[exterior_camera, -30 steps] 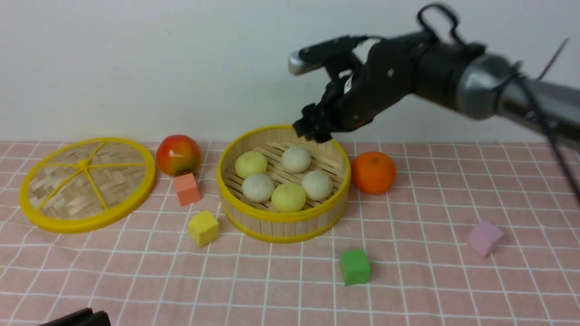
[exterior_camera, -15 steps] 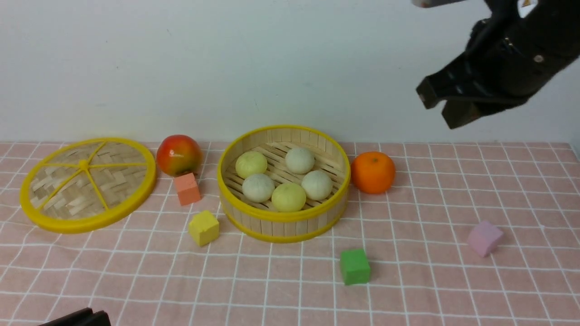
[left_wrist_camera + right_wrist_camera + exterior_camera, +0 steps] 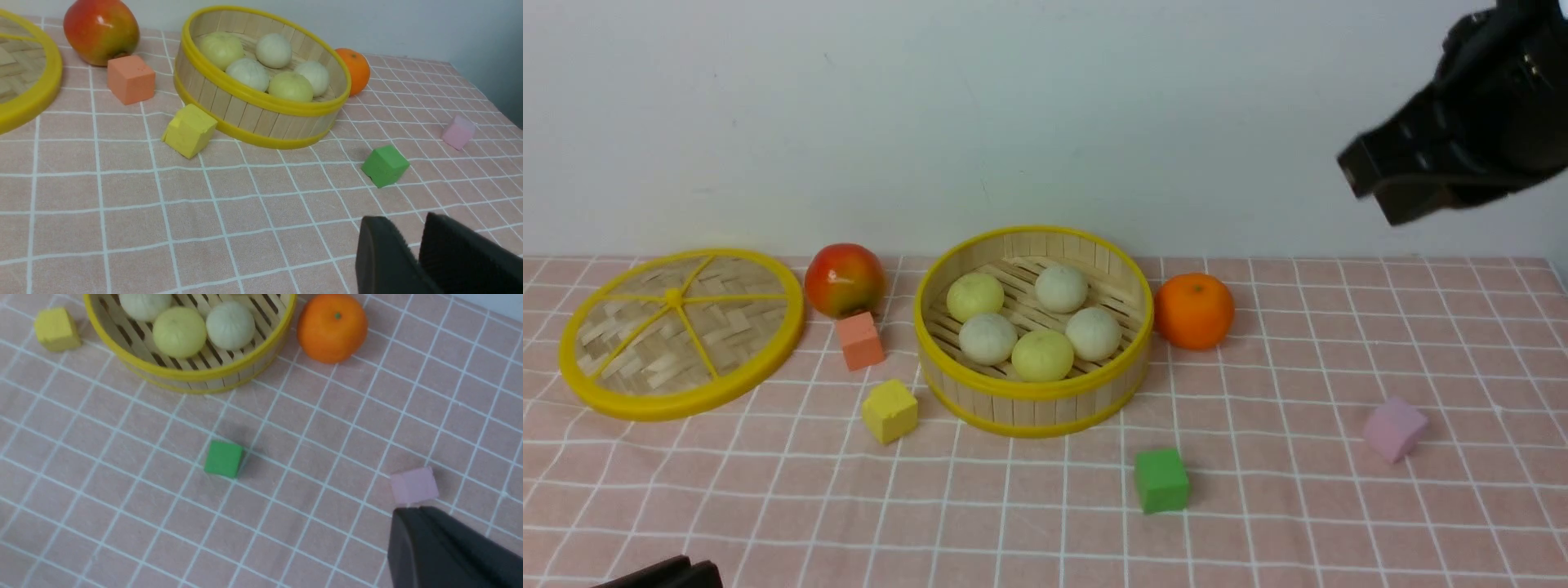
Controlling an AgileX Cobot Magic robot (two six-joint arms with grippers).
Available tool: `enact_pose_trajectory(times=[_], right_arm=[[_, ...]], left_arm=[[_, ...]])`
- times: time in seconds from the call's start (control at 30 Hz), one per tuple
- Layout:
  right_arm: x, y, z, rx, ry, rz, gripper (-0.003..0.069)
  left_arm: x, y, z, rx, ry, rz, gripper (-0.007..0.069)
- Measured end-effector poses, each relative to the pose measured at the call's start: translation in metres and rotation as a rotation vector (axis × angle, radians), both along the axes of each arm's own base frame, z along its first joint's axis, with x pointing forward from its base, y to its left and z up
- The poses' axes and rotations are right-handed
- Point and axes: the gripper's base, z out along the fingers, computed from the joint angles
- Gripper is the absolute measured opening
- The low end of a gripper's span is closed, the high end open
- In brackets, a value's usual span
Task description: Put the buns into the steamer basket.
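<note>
five buns sit in the steamer basket; right gripper closed, empty, up high; left gripper slightly parted.

Plain white wall, pink grid-checked tablecloth

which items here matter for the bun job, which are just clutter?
Job: buns, all five in the steamer basket.
Clutter: lid, apple, orange, orange block, yellow block, green block, pink block.

Lid — wholly in frame
</note>
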Motion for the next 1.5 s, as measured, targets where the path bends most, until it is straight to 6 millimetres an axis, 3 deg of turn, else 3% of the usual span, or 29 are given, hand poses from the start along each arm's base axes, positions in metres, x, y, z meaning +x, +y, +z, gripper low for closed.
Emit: enact_pose_trajectory(times=[0.17, 0.2, 0.3, 0.4, 0.43, 0.53, 0.63, 0.73, 1.5], right_arm=[[-0.046, -0.025, -0.031, 0.052, -0.147, 0.035, -0.0013], [-0.072, -0.045, -0.043, 0.111, -0.268, 0.008, -0.0013], [-0.112, -0.077, -0.082, 0.152, -0.406, -0.080, -0.0013], [-0.156, -0.104, -0.144, 0.185, -0.558, -0.210, -0.0013], [-0.160, -0.106, -0.151, 0.188, -0.575, -0.222, -0.0013], [-0.185, -0.115, -0.198, 0.204, -0.658, -0.304, -0.0013], [-0.193, -0.117, -0.233, 0.225, -0.668, -0.354, -0.0013], [-0.195, -0.116, -0.244, 0.243, -0.625, -0.373, -0.0013], [-0.195, -0.116, -0.244, 0.242, -0.623, -0.373, -0.0008]], left_arm=[[0.000, 0.000, 0.000, 0.000, 0.000, 0.000, 0.0162], [0.000, 0.000, 0.000, 0.000, 0.000, 0.000, 0.0162], [0.000, 0.000, 0.000, 0.000, 0.000, 0.000, 0.0162], [0.000, 0.000, 0.000, 0.000, 0.000, 0.000, 0.0165], [0.000, 0.000, 0.000, 0.000, 0.000, 0.000, 0.0165], [0.000, 0.000, 0.000, 0.000, 0.000, 0.000, 0.0165], [0.000, 0.000, 0.000, 0.000, 0.000, 0.000, 0.0165], [0.000, 0.000, 0.000, 0.000, 0.000, 0.000, 0.0165], [0.000, 0.000, 0.000, 0.000, -0.001, 0.000, 0.0180]])
